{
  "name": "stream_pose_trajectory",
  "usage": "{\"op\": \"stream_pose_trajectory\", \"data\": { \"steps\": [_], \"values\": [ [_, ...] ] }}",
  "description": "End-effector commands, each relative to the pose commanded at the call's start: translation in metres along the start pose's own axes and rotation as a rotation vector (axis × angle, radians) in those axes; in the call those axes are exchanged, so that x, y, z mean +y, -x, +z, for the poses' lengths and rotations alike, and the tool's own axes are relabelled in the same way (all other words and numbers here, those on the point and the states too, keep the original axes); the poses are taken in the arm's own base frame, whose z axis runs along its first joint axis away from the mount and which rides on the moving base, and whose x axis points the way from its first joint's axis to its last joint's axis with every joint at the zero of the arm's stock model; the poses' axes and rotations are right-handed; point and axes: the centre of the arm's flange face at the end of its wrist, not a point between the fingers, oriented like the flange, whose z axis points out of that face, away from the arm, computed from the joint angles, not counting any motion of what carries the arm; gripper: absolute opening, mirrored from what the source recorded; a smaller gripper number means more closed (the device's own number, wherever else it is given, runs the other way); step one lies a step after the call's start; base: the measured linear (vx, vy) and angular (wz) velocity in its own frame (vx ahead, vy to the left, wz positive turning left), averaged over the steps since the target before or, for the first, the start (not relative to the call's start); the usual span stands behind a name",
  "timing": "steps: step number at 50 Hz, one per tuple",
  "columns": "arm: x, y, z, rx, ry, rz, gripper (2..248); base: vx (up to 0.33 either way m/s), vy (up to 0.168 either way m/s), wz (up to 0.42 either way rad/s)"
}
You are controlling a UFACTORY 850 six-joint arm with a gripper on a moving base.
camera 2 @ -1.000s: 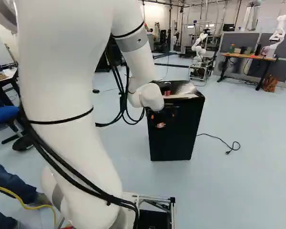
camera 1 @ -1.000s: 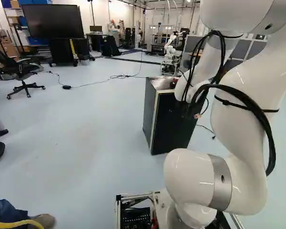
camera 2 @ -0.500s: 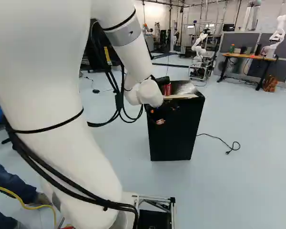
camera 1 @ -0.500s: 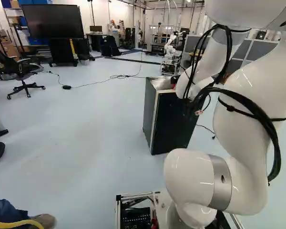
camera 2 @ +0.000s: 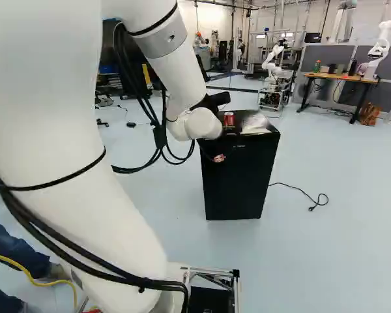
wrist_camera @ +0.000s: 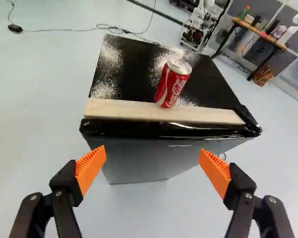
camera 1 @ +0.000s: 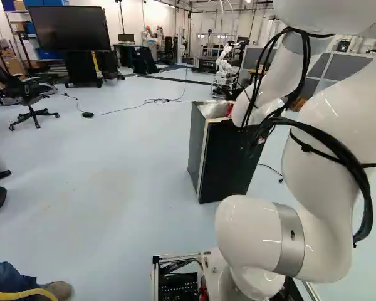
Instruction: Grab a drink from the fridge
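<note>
In the right base view the black gripper [camera 2: 215, 101] shows past the white wrist, beside the top of the black fridge [camera 2: 240, 176]. Seen from the wrist, the gripper [wrist_camera: 153, 155] is open, its orange pads wide apart with nothing between them. The fridge's front [wrist_camera: 139, 158] lies ahead, beyond the fingertips. A red drink can [wrist_camera: 173, 84] stands upright on the fridge's glossy black top, at a pale wooden strip [wrist_camera: 139, 110] along the front edge. The same can [camera 2: 229, 120] is just past the wrist in the right base view. The fridge's inside is hidden.
A power cable [camera 2: 300, 192] lies on the floor beside the fridge. Another robot [camera 2: 272, 68] stands behind it, and a further one on a wooden desk [camera 2: 339, 77]. An office chair [camera 1: 28, 94] stands far left; a person's leg and shoe [camera 1: 56, 289] are near the base.
The arm has shifted against its lowest joint, its upper links leftward in the right base view. The gripper has come into clearer sight there and the can is less covered. The base has stayed put.
</note>
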Motion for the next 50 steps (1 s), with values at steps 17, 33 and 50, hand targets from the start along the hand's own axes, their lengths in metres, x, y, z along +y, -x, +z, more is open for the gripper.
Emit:
{"op": "stream_pose_trajectory", "data": {
  "steps": [17, 33, 50],
  "values": [
    [0.0, -0.012, 0.0, 0.133, 0.0, 0.0, 247, 0.0, 0.0, 0.0],
    [-0.002, -0.011, 0.007, 0.222, -0.003, 0.019, 247, 0.0, 0.0, 0.0],
    [0.0, -0.007, 0.021, 0.283, 0.027, 0.08, 247, 0.0, 0.0, 0.0]
  ]
}}
